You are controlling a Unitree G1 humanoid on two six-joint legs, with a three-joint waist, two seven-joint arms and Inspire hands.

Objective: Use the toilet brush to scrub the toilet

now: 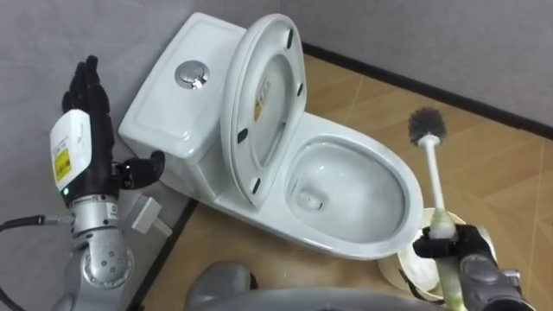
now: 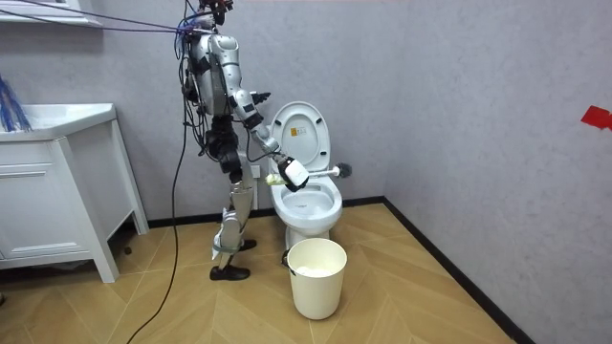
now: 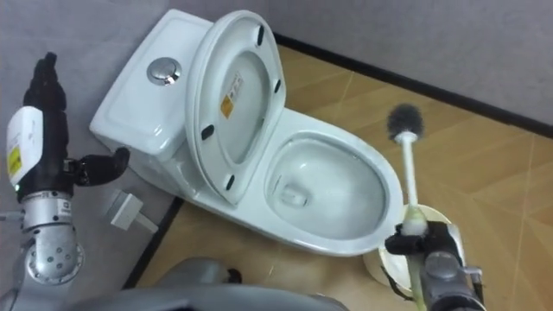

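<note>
Grips brush [image 1: 434, 177] in right hand [image 1: 468, 259], fingers clamped round it, bristles up beside the toilet bowl [image 1: 359, 134]. Holds left hand [image 1: 86, 130] raised by the tank [image 1: 168, 108], fingers straight, together.

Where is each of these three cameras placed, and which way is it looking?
Left eye view: on the robot's head, looking down at the toilet; left robot hand open at left, right robot hand gripping the toilet brush at lower right.
Right eye view: beside it on the head, same downward look, same two robot hands.
Room view: standing off in the room, facing the wall; whole robot stands beside the toilet, white bin in front.
Shared: toilet, toilet brush.
</note>
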